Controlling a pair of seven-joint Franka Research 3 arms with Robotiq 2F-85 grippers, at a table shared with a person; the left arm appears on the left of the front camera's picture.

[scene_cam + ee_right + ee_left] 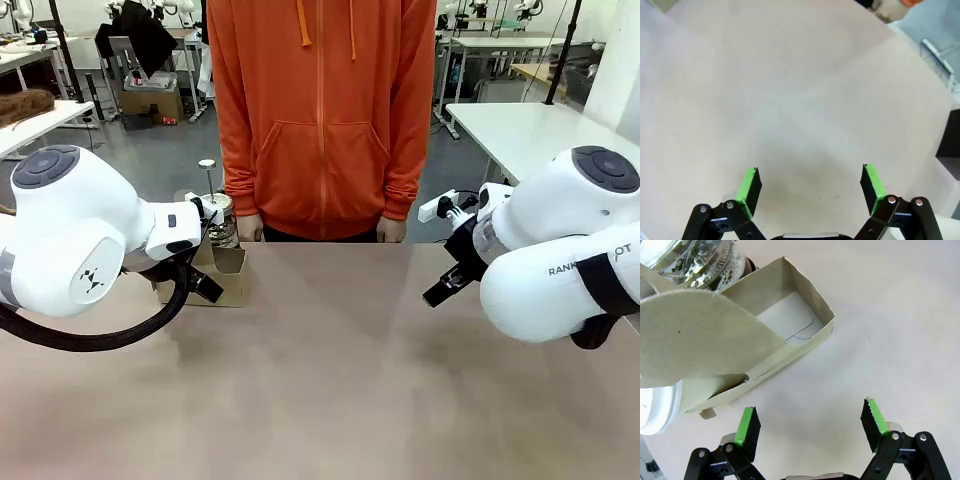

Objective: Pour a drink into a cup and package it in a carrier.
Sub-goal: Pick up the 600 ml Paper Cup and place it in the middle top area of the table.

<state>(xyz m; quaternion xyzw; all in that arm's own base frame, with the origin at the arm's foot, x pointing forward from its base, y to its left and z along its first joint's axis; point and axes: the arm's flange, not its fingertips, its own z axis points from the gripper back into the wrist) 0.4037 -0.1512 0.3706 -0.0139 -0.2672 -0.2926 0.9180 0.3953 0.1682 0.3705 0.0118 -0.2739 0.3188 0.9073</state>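
Found carrier [228,275] at far left of counter [330,380], lidded glass vessel [218,212] just behind it. Noted left jaws and right jaws wide, holding nothing. Recommend clearing the upright handle panel [700,335] before reaching for the vessel.

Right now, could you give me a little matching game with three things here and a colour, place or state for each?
Things:
1. carrier
2. right gripper
3. person's hoodie

Descriptions:
A. orange
B. open, above bare table
C. near the left gripper, one pocket empty

Pairs: 1-C, 2-B, 3-A
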